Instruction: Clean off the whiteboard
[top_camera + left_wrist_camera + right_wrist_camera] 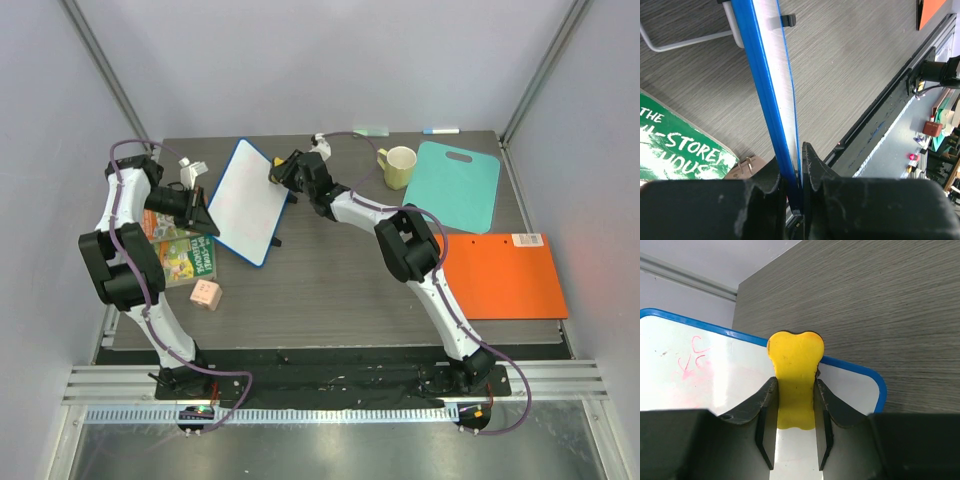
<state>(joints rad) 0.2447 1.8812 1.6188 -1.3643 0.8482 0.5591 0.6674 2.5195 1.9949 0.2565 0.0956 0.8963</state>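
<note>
At the worktop's (330,290) left edge lie a green book (185,258) and, nearer the front, a pink block (206,294). Just right of the book, the left gripper (799,165) is clenched on the blue rim of the whiteboard (245,200), both fingers pinching its near-left edge. The board sits in the far-left part of the worktop, held at a slant. Faint pink scribbles (692,357) remain on its white face. At the board's far-right corner, the right gripper (795,385) grasps a yellow eraser (795,365), whose rounded end overlaps the rim there. Whether it presses on the surface cannot be told. Further right, near the far edge, stands a cream mug (398,166). Beside it a teal cutting board (458,185) lies in the far-right corner. In front of that, an orange folder (505,275) lies along the right edge.
</note>
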